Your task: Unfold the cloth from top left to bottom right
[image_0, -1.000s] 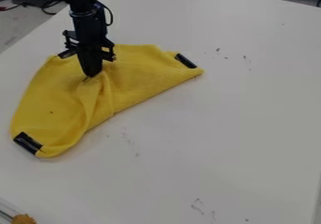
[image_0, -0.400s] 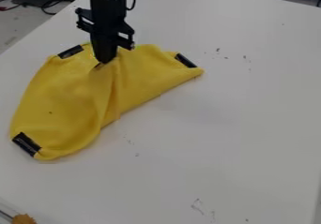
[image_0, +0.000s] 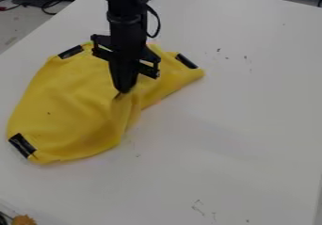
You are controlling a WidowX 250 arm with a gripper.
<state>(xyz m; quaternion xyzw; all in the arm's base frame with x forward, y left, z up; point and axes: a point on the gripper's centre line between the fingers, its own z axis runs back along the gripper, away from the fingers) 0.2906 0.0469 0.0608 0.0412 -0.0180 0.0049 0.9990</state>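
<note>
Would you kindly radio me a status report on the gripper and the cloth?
Gripper shut on yellow cloth. Cloth partly folded, bunched at grip. Orange item lower left, out of the way.

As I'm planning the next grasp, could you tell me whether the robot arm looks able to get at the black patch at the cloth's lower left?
Probably yes, once the gripper lets go: it appears to pinch a fold of the yellow cloth, but nothing covers the black patch.

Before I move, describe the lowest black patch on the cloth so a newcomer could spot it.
On the white table lies a yellow cloth, a fold in the gripper. The lowest patch marks its lower-left end in view, apart from the two upper patches.
</note>
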